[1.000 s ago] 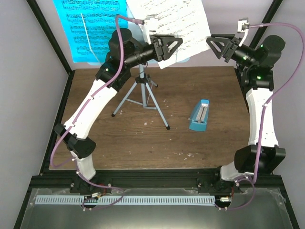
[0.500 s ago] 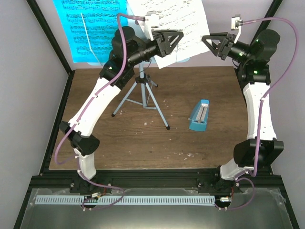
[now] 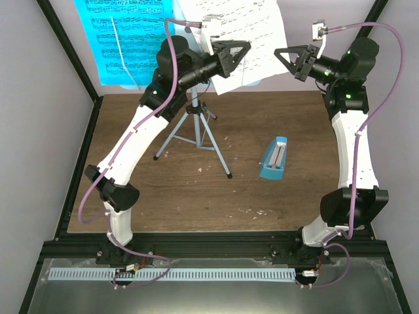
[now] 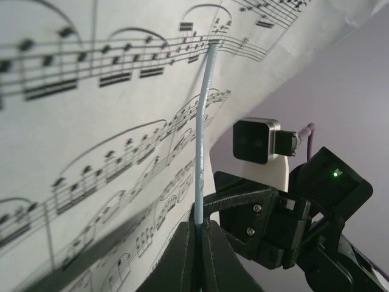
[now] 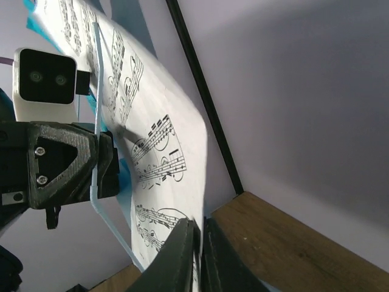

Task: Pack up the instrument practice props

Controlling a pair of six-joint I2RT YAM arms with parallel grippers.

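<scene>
The pale blue music stand (image 3: 194,128) rises on its tripod at the back of the wooden table. A cyan music sheet (image 3: 122,39) and a white music sheet (image 3: 252,26) rest on its desk. My left gripper (image 3: 245,47) is shut on the stand's thin pale blue retainer wire (image 4: 204,121), in front of the white sheet (image 4: 91,152). My right gripper (image 3: 279,52) is shut on the right edge of the white sheet (image 5: 164,134). The two grippers face each other, a short gap apart. The teal metronome (image 3: 274,159) lies on the table to the right of the tripod.
Black frame posts (image 3: 69,49) and pale walls close in the back and sides. A grey trough (image 3: 209,297) with a white ribbed strip (image 3: 170,274) runs along the near edge, nearer than the arm bases. The tripod's legs (image 3: 219,157) spread over the left middle of the table.
Both grippers have gone from open to shut. The left rose slightly onto the retainer wire. The right moved left onto the white sheet's edge.
</scene>
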